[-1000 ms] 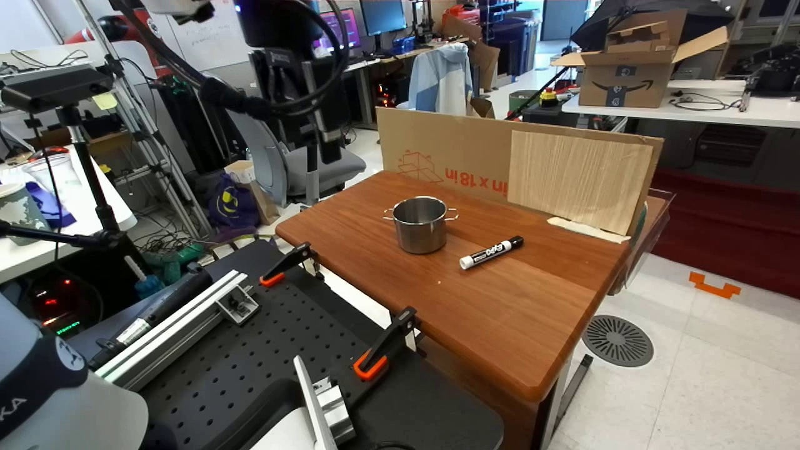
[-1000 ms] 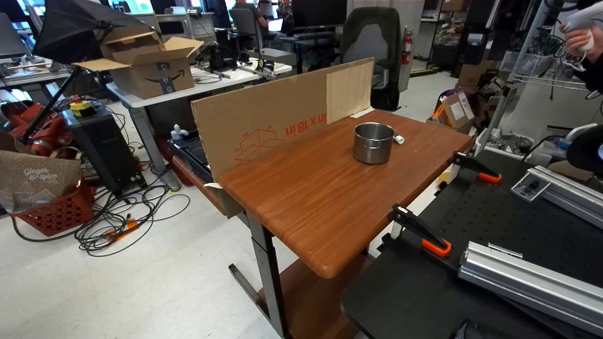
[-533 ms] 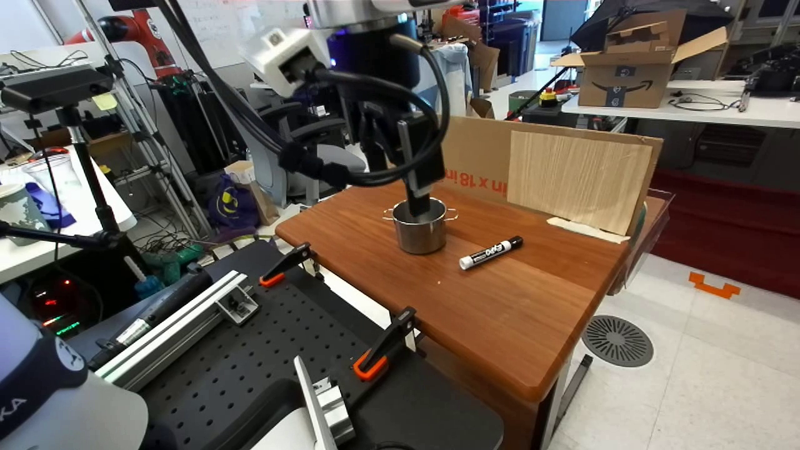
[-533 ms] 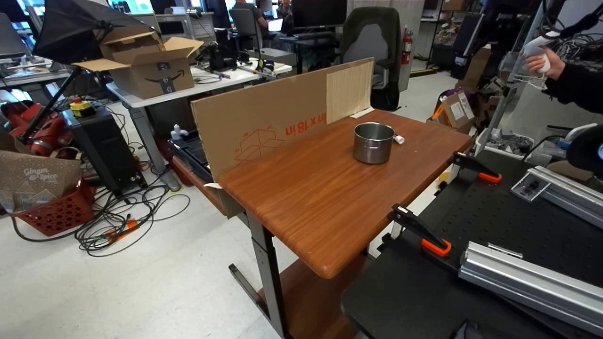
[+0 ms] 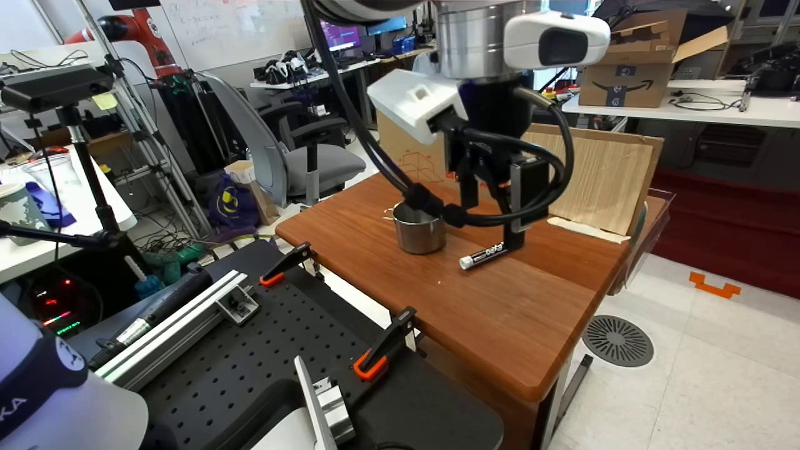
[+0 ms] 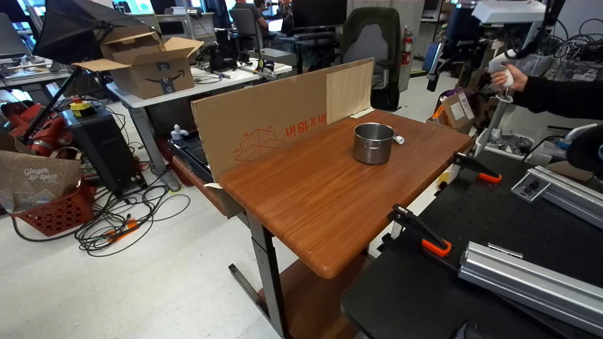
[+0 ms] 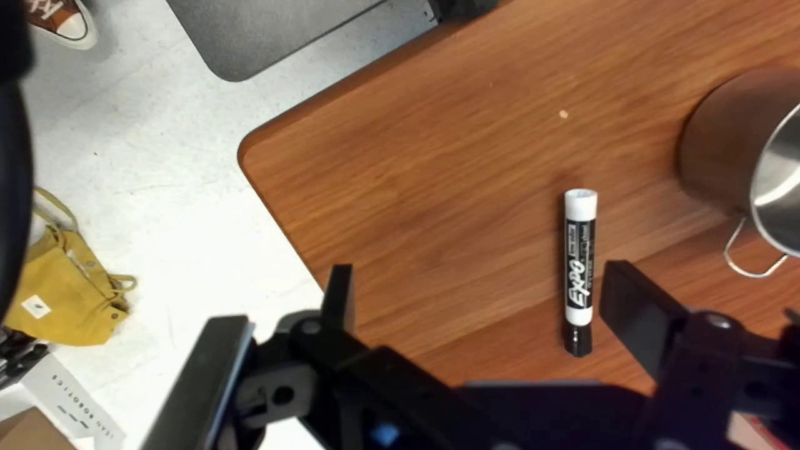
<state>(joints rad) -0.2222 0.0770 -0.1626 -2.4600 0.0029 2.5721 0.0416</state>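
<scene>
We see the gripper (image 7: 478,284) over the table (image 7: 400,181), pointing down, its jaws spread wide with nothing held between them. The marker (image 7: 579,269) lies flat on the wood, and in the wrist view we find it between the two fingers (image 7: 644,306), much nearer to one of them than to the other. There its black end lies nearer the gripper's body and its white end farther off. In an exterior view a finger hides the black end, and we cannot tell whether the two touch. The pot (image 5: 420,237) stands upright on the table, near the marker. Along the table's far edge, in both exterior views, we have a cardboard sheet (image 6: 259,117) set on edge, with red print and a paler panel (image 6: 349,89) against it. Two black and orange clamps (image 5: 392,339) sit on the black bench (image 5: 250,369), along the edge that faces the table. In an exterior view we also see a person's hand (image 6: 516,76) holding a white device (image 6: 499,62), and in the wrist view a yellow bag (image 7: 69,287) and a shoe (image 7: 75,26) on the pale floor (image 7: 156,187)
</scene>
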